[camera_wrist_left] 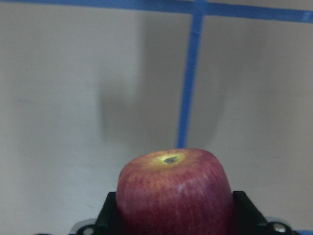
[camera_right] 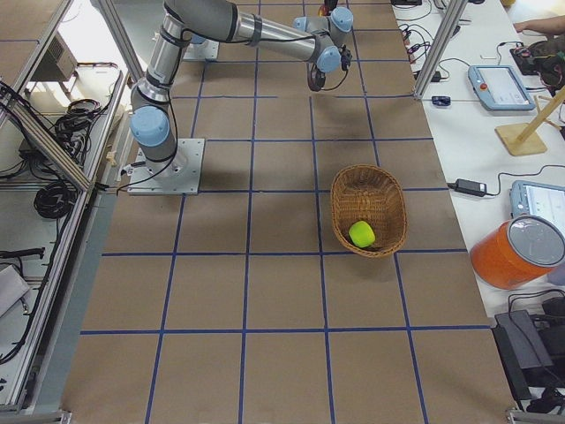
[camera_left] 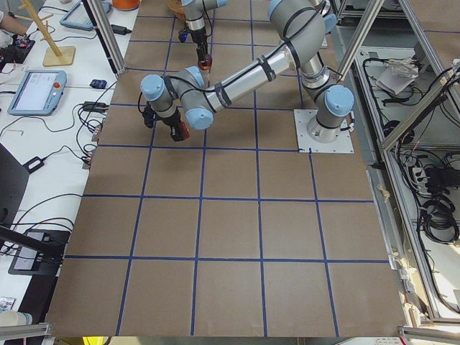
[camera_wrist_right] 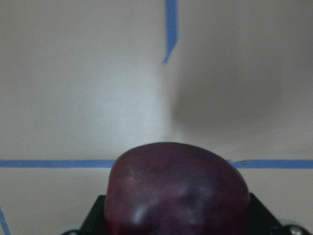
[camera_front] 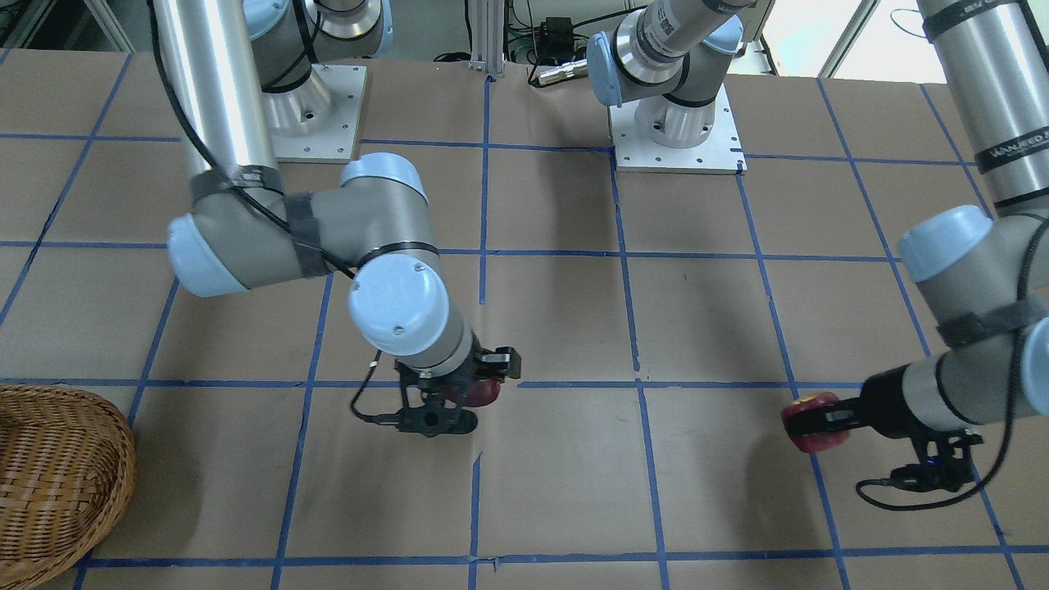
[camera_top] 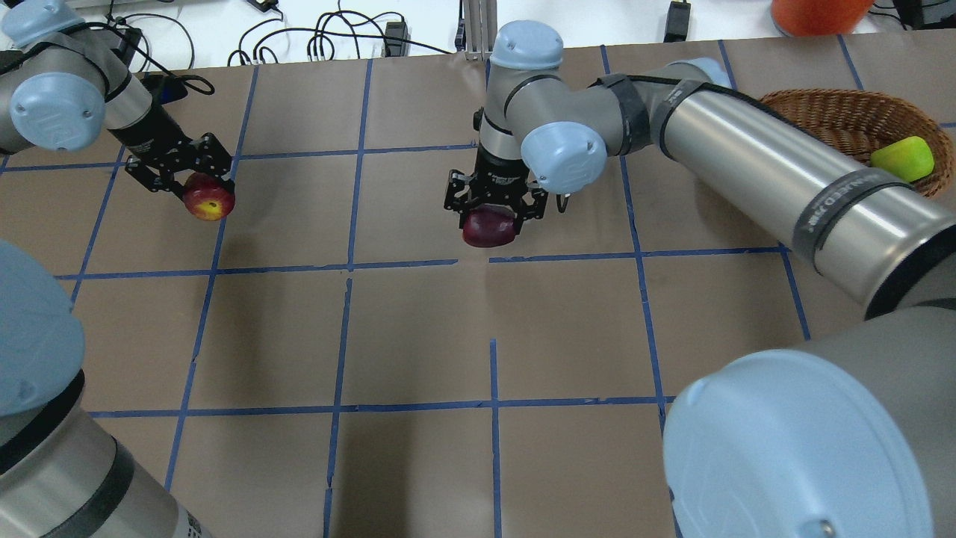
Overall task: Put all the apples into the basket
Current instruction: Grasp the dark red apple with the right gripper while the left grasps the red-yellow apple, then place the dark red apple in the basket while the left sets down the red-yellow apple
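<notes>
I have an apple in each claw, so I judge this to be the carrying step. My left claw [camera_top: 203,187] is closed around the red apple [camera_top: 209,203], whose skin is finely streaked with a yellow dimple at its end. My right claw [camera_top: 493,213] grips the maroon apple [camera_top: 488,228], dark, glossy and smoothly rounded. Both seem to hang just above the bench [camera_top: 418,336], which is covered in flat brown paper ruled by blue tape.

The yellow-green apple [camera_top: 902,158] already lies in the basket [camera_top: 821,97], an oval of light brown woven wicker with shallow walls, well apart from both claws on my right. Next, each arm needs to travel over to it. The left has much the longer reach, so they should take turns above the rim, lower gently and release.
</notes>
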Controlling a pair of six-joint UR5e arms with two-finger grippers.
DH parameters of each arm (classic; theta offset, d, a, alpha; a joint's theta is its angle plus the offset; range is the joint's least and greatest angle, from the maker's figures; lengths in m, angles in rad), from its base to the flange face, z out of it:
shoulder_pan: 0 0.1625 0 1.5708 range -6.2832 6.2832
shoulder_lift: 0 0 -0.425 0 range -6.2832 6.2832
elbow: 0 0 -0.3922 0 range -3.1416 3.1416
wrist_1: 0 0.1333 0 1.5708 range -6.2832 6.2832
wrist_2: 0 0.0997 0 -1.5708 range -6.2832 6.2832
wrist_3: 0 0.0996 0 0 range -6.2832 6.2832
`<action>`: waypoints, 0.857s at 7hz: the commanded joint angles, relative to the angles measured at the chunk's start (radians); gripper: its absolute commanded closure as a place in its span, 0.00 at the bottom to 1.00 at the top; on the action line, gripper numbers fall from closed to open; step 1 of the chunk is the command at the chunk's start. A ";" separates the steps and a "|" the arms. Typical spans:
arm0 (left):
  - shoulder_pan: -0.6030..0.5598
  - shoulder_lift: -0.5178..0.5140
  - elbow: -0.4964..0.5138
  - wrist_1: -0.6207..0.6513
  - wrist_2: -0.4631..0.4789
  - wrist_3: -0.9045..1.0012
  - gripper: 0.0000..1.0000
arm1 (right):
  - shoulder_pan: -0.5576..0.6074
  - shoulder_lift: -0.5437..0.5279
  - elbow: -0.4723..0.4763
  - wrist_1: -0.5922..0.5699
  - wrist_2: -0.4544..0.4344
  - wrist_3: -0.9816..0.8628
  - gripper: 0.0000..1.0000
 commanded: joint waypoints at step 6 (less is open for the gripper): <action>-0.636 0.001 -0.189 0.369 -0.012 -0.875 0.82 | -0.601 0.011 -0.096 -0.025 -0.336 -0.530 0.99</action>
